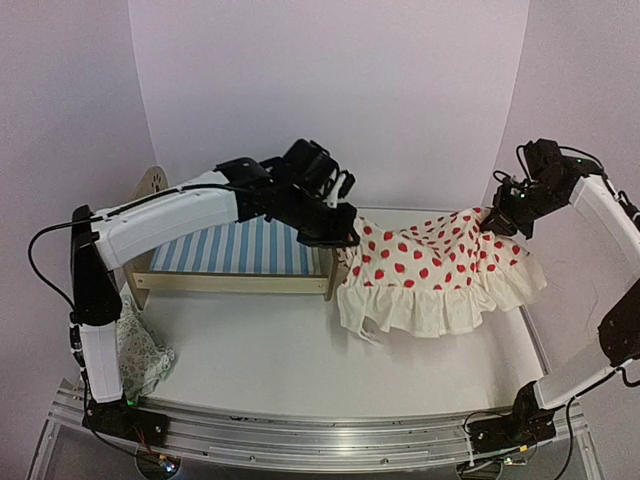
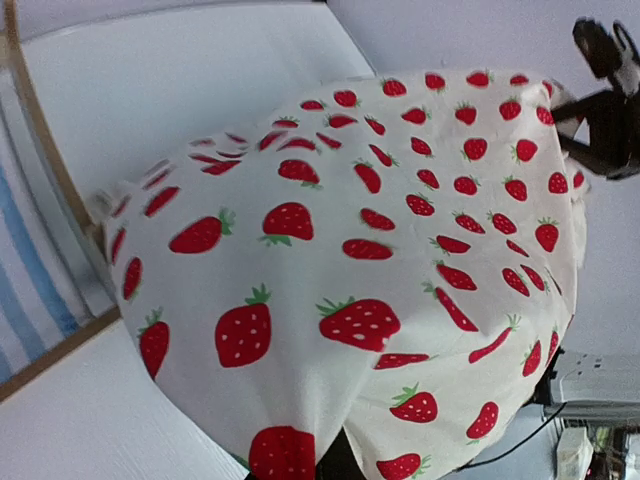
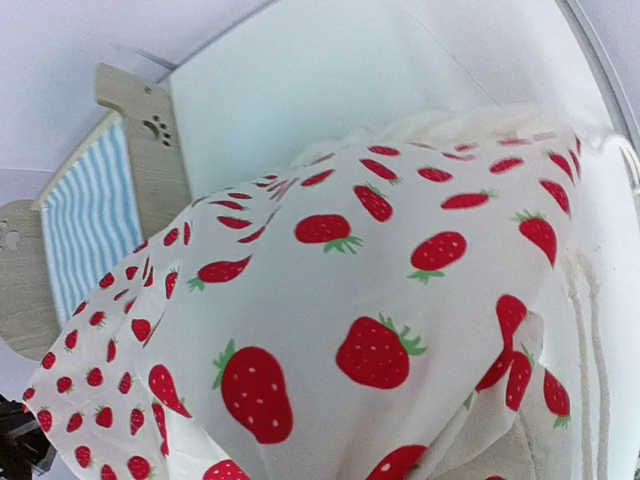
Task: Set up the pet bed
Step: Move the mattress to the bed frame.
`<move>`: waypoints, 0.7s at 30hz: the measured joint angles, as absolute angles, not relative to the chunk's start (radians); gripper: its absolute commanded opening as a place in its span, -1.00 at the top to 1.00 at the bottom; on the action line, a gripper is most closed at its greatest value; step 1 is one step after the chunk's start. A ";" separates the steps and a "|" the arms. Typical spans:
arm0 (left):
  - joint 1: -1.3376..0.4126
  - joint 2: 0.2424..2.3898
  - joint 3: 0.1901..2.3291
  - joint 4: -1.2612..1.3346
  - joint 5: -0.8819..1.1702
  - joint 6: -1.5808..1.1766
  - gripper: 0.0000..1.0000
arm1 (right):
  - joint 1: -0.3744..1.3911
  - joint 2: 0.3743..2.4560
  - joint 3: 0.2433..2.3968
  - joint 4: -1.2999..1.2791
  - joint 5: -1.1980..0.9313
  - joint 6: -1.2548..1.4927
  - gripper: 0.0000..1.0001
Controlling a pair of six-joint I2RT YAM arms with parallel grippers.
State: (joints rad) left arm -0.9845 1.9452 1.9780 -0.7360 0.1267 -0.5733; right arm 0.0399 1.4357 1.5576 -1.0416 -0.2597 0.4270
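The pet bed is a light plywood frame on the left of the table, with a blue-and-white striped mattress and a rounded headboard. A cream blanket with red strawberries hangs stretched between both grippers, just right of the footboard. My left gripper is shut on the blanket's left corner. My right gripper is shut on its right corner. The blanket fills the left wrist view, with the mattress at the left edge. In the right wrist view the blanket hides the fingers, and the mattress lies beyond.
A small pale patterned pillow lies at the near left, partly behind the left arm. The blanket's ruffled hem droops above the white table. A metal rail runs along the near edge.
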 measured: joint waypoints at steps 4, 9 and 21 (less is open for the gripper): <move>-0.921 1.864 2.051 -0.787 0.073 -0.551 1.00 | 0.062 1.444 1.666 -1.035 -0.299 0.468 1.00; -0.848 1.808 2.126 -0.840 0.011 -0.521 1.00 | 0.148 1.498 1.824 -1.003 -0.320 0.511 1.00; -0.823 1.713 2.230 -0.836 -0.262 -0.376 1.00 | 0.440 1.842 2.234 -0.906 -0.287 0.584 1.00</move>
State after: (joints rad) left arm -0.8231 1.7132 2.2296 -0.8357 -0.2616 -0.3760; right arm 0.4403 1.8419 2.2344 -0.9055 -0.2871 0.5837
